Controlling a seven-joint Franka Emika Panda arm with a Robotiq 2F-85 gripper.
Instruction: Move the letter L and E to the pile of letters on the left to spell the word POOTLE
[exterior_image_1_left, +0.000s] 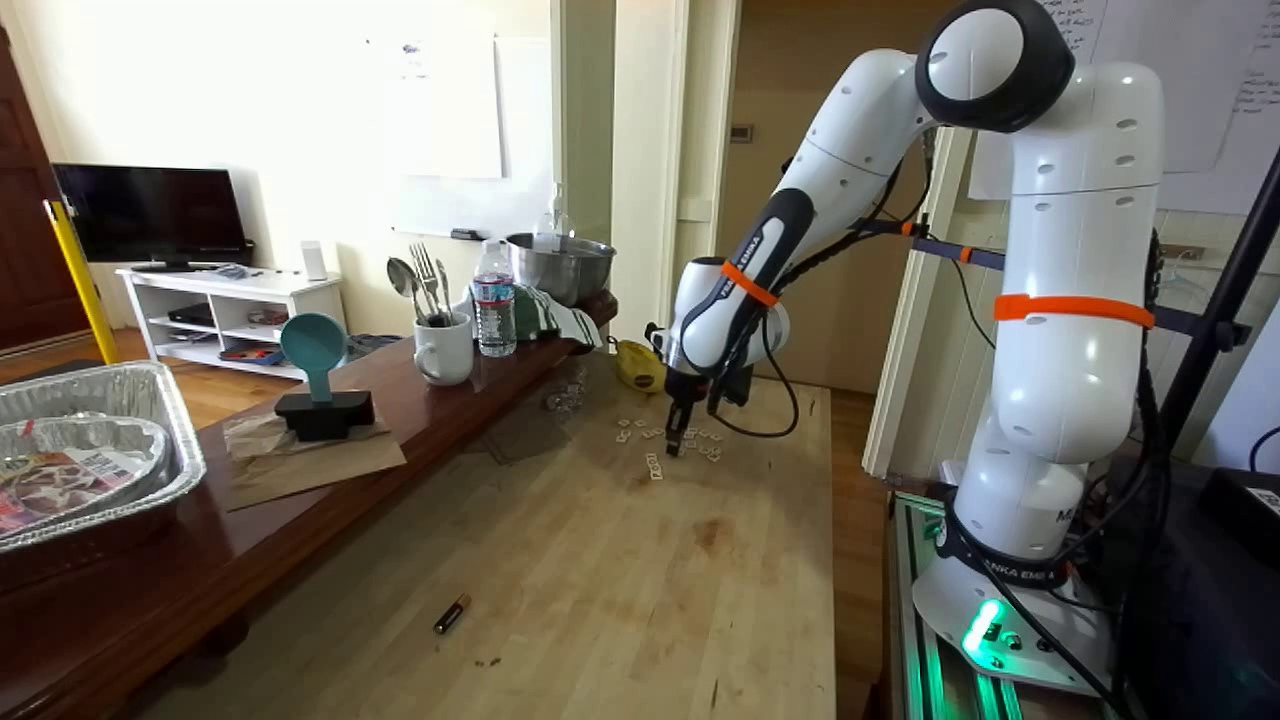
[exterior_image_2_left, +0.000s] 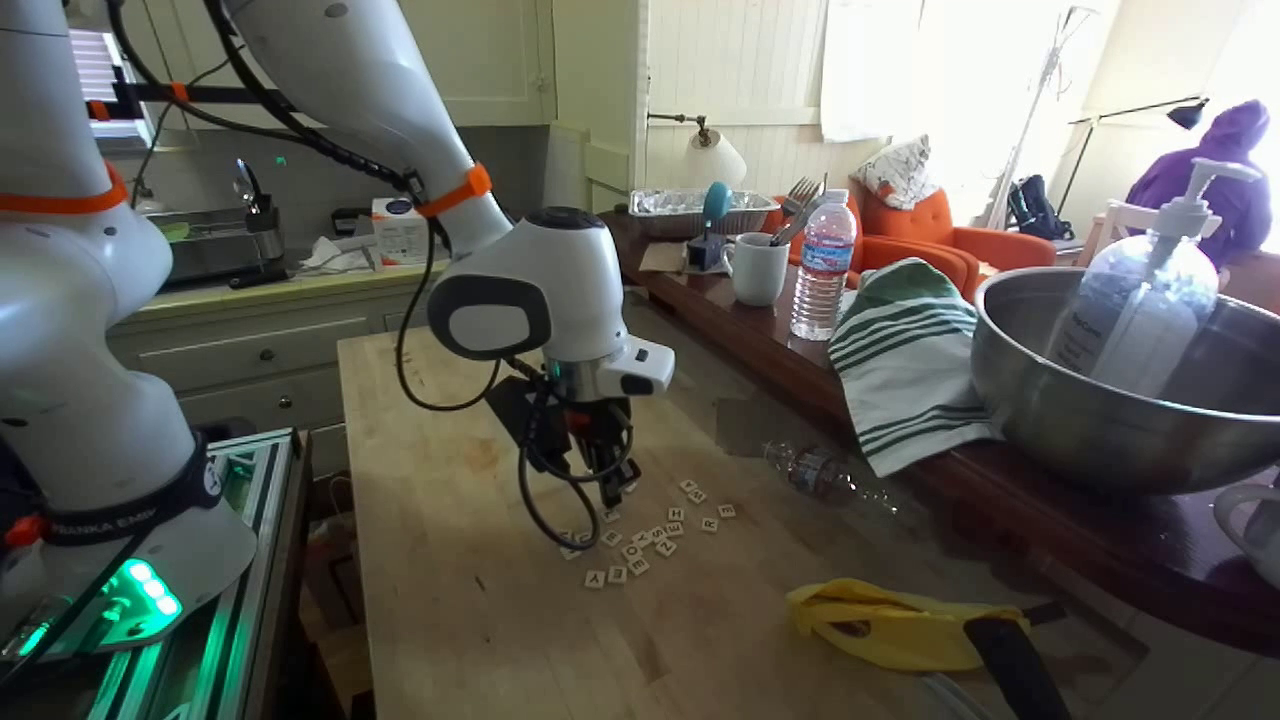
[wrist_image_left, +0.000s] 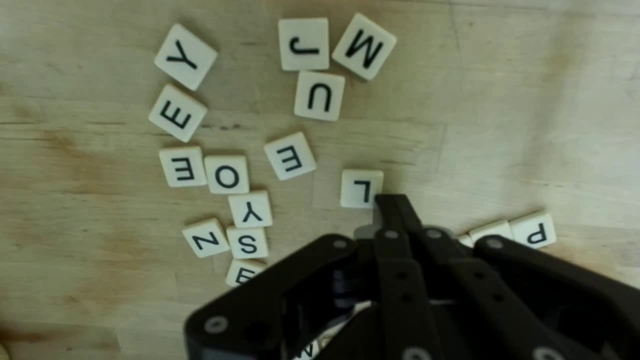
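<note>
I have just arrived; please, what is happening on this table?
A robot arm has its shut tool at a corner of the L tile; whether they touch is unclear. This tile and a nearby E tile lie apart from the tile row containing the P tile, so POOTLE is not yet spelled.

On your pale wooden tabletop (exterior_image_1_left: 600, 600) lie scattered letter tiles (exterior_image_2_left: 667, 547). In the wrist view, you see the L (wrist_image_left: 355, 188) near 1 E (wrist_image_left: 290, 156), the 2 apart, and the P (wrist_image_left: 534, 230) ending a partly hidden row (wrist_image_left: 492, 229). You also have 1 battery (exterior_image_1_left: 452, 614) well apart, 1 clear bottle (exterior_image_2_left: 822, 472) on its side, 1 yellow item (exterior_image_2_left: 890, 630).
</note>
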